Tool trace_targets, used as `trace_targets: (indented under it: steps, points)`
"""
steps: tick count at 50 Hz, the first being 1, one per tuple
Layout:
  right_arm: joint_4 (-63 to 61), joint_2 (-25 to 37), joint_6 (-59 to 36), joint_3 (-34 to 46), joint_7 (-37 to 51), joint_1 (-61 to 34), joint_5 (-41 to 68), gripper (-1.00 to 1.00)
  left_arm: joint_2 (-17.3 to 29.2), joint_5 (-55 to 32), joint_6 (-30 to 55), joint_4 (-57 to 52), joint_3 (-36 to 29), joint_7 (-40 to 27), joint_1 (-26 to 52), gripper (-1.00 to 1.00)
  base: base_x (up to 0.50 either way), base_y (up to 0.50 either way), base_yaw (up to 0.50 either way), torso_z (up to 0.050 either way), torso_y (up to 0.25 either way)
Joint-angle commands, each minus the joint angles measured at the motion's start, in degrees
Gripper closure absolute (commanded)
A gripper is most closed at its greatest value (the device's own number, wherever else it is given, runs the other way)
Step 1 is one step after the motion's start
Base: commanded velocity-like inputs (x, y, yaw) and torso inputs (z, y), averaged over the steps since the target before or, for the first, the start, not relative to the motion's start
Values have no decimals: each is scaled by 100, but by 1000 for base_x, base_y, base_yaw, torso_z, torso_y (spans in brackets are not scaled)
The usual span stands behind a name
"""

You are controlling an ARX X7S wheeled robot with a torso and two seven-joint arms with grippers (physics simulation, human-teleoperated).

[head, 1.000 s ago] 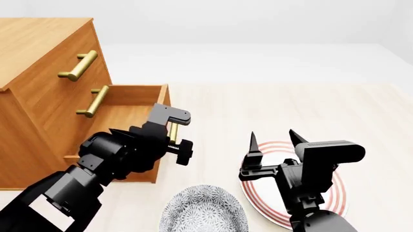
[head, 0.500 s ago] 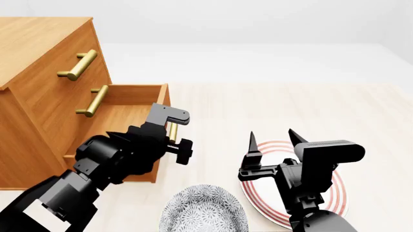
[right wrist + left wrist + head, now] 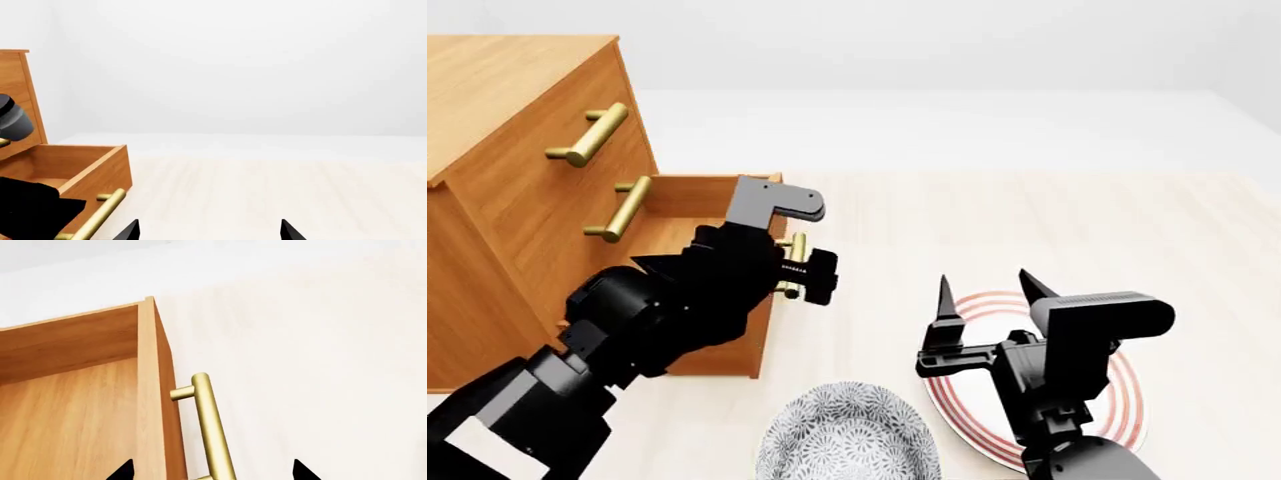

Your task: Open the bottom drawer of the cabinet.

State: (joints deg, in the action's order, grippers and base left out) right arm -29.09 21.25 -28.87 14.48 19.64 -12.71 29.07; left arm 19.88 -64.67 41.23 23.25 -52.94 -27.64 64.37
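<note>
Bottom drawer (image 3: pixel 701 215) stands pulled out from the cabinet (image 3: pixel 507 190) toward 3 o'clock in the head view, its inner floor and side wall bare to see. Its brass bar handle (image 3: pixel 212 427) runs along the drawer front. The left gripper (image 3: pixel 208 471) sits over that handle: in the left wrist view two dark fingertips (image 3: pixel 122 471) show spread wide, one over the drawer's inside and the other over the pale floor, with the bar between them and no contact visible. In the head view the left arm hides most of the drawer front, and only a short piece of the bar shows by the wrist.

Two upper drawers remain closed, each with its own brass handle (image 3: pixel 590 135).

The right gripper (image 3: pixel 985 290) hovers at about 5 o'clock, above a red-ringed plate (image 3: pixel 1121 405), jaws wide apart and holding nothing. A patterned bowl (image 3: pixel 847 440) lies at 6 o'clock, just beside the plate.
</note>
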Motion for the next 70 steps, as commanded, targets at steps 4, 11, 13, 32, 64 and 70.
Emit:
trace_targets:
  steps: [4, 11, 13, 32, 64, 70]
  points:
    - [1, 10, 8, 36, 21, 0, 14, -100, 134, -52, -76, -463, 141, -160, 75, -100, 0, 0, 0, 0, 0]
    - [-53, 30, -16, 37, 45, -12, 35, -100, 214, -60, -110, -697, 207, -322, 89, -100, 0, 0, 0, 0, 0]
    - [-54, 33, -41, 27, 52, -30, 59, -100, 280, -24, -177, -892, 248, -452, 78, -100, 0, 0, 0, 0, 0]
    - [-365, 68, -405, 115, 270, -632, 2, -100, 1373, -70, -602, -3937, 553, -1801, -832, -100, 0, 0, 0, 0, 0]
    - [-1320, 210, -773, 311, 648, -1339, -279, -100, 1844, 838, -1615, -5117, 792, -2258, -1600, -100, 0, 0, 0, 0, 0]
    - [-1750, 291, -839, 254, 761, -1337, -265, -100, 1895, 999, -1624, -5396, 787, -2386, -1573, -100, 0, 0, 0, 0, 0]
